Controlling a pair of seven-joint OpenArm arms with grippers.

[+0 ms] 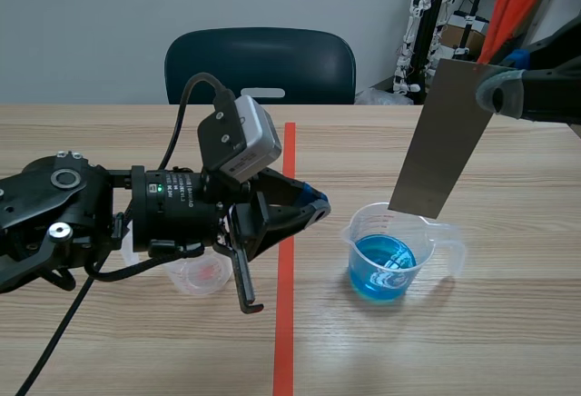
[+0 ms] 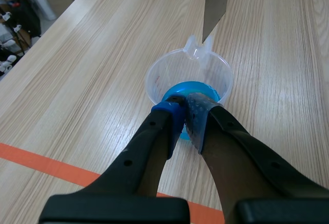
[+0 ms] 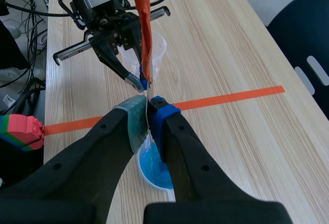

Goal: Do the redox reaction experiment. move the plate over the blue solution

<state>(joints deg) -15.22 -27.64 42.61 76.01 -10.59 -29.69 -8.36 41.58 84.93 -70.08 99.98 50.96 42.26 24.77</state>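
The step calls for the right gripper (image 3: 149, 106) to carry the metal plate (image 1: 445, 137) a little toward the table's near edge, until its low end hangs squarely above the blue solution (image 1: 381, 269). It should stay clear of the measuring beaker (image 1: 434, 232). That gripper is clamped on the plate's upper end, and the plate hangs tilted, its lowest corner just above the beaker's far rim. The beaker stands near the table's (image 1: 508, 323) middle. The left gripper (image 2: 186, 103) is closed on nothing, pointing at the beaker from beside the tape line (image 1: 283, 323).
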